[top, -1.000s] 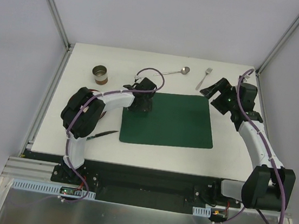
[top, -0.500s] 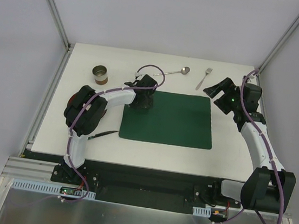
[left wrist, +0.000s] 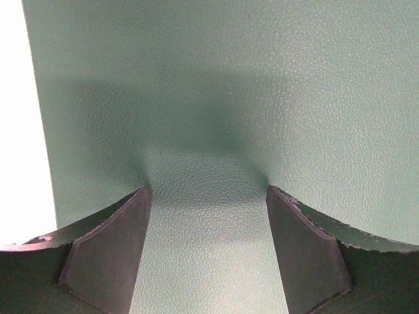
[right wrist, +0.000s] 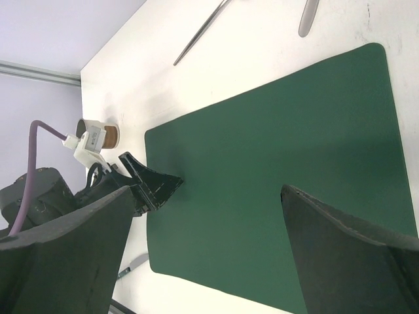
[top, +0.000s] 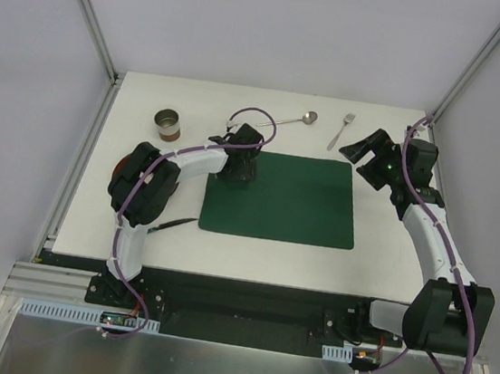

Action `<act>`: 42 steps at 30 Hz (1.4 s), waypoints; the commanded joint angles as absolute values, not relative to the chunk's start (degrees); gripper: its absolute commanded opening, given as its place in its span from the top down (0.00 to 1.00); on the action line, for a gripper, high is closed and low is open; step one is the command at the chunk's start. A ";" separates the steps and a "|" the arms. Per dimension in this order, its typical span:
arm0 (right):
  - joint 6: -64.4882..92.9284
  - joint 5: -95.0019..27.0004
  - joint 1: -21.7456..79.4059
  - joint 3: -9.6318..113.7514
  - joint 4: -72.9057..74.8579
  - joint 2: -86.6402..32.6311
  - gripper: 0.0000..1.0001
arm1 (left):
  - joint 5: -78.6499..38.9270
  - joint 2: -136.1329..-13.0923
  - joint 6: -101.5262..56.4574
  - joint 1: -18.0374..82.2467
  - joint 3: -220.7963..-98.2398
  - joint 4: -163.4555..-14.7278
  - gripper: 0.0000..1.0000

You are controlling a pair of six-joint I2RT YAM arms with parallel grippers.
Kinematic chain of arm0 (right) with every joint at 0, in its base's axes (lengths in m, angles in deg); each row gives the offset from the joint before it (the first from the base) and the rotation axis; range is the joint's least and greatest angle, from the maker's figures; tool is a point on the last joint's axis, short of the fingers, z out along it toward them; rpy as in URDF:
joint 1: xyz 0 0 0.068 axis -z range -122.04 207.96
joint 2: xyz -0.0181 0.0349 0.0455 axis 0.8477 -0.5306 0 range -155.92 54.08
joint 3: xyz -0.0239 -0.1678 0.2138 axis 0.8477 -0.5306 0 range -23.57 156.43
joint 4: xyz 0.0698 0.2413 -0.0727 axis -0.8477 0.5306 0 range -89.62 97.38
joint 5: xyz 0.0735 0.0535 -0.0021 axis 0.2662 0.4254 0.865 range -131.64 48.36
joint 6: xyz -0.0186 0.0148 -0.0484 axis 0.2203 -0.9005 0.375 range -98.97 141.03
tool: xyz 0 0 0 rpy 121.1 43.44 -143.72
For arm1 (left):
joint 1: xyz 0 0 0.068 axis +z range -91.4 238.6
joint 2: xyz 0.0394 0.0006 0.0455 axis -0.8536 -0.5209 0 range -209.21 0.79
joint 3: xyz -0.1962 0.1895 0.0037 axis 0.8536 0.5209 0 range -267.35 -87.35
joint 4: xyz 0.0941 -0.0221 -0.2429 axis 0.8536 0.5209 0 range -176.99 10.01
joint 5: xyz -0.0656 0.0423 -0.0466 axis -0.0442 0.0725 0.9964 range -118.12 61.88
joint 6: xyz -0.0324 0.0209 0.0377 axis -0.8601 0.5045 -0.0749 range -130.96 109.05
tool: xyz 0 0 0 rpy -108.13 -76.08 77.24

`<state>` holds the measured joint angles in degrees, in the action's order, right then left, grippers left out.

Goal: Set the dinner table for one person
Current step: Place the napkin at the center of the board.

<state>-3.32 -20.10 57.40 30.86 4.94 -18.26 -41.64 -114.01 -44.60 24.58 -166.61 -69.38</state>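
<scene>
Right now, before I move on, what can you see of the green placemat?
The placemat is a dark green rectangle with rounded corners and a fine leather-like grain. It lies flat around the middle of the white dinner table, long sides running across. No tableware sits on it. The left end effector, open, presses down onto it near its far left corner, where the surface dimples slightly.

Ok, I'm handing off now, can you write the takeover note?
Left gripper: jaws open, tips down on the far left corner of the placemat.
Right gripper: jaws open, empty, hovering beside the fork.
Placemat lies flat mid-table. Fork, spoon and cup sit along the far side of the dinner table; knife lies near left.
To do: bring cutlery and cup to the placemat.
</scene>
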 commanded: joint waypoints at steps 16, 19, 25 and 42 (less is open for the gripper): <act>-3.05 -17.65 57.78 26.79 3.63 -15.54 0.04 | -46.48 -97.57 -43.12 25.03 -163.91 -67.92 0.30; -2.87 -17.73 57.69 24.77 2.67 -15.88 0.04 | -53.41 -91.51 -42.86 25.20 -162.07 -66.95 0.30; -2.17 -16.59 51.73 25.38 1.79 -21.68 0.04 | -67.81 -78.60 -44.18 25.91 -156.62 -67.04 0.28; -0.15 -18.44 35.46 24.87 4.78 -19.50 0.04 | -76.67 -71.28 -66.67 43.65 -145.37 -50.08 0.29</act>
